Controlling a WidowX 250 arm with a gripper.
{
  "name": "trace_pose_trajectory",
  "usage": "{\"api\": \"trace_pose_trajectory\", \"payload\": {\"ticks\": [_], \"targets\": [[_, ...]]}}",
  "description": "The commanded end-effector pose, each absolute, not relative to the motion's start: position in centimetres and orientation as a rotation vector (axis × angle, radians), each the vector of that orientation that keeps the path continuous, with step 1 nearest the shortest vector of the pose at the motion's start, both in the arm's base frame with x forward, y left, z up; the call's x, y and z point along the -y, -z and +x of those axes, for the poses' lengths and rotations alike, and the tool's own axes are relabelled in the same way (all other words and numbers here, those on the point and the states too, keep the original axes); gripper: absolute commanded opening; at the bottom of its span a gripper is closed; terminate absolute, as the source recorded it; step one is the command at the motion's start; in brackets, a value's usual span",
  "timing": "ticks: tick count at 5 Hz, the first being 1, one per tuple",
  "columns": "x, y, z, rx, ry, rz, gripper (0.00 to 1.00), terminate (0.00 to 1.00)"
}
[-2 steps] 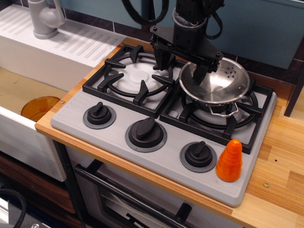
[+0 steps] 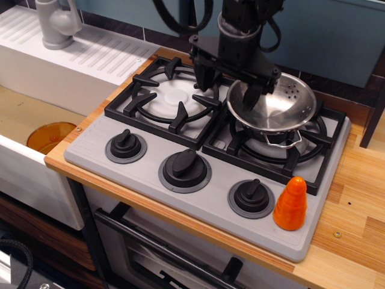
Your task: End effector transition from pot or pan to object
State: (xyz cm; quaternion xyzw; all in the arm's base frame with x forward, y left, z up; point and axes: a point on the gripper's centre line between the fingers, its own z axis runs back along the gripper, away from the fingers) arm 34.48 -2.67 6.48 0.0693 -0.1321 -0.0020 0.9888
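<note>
The shiny steel colander [image 2: 278,109] with drain holes and a wire loop handle sits on the right burner grate. My black gripper [image 2: 229,85] hangs over the stove between the two burners, at the colander's left rim. Its two fingers are spread open and hold nothing; the right finger [image 2: 256,92] is over the colander's left edge, the left finger [image 2: 203,77] is over the left burner. The small orange ridged cone toy [image 2: 290,203] stands upright at the stove's front right corner, well in front of the gripper.
A grey toy stove [image 2: 150,144] with two black burner grates and three black knobs [image 2: 184,168] sits on a wooden counter [image 2: 355,217]. A sink with a round translucent orange dish [image 2: 49,136] lies at the left. A grey faucet [image 2: 57,23] stands at the back left.
The gripper has barely moved at the colander's rim; its fingers stay spread. The colander and the orange cone have not moved.
</note>
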Motion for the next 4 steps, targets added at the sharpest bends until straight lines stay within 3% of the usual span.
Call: {"api": "trace_pose_trajectory", "payload": {"ticks": [1,3,4], "targets": [[4.3,-11.4,33.0,0.286,-0.056,0.177,1.00,0.00],[4.7,-15.1,32.0,0.231,-0.055,0.181,1.00,0.00],[4.7,-14.6,31.1,0.246,-0.036,0.155,1.00,0.00]]}}
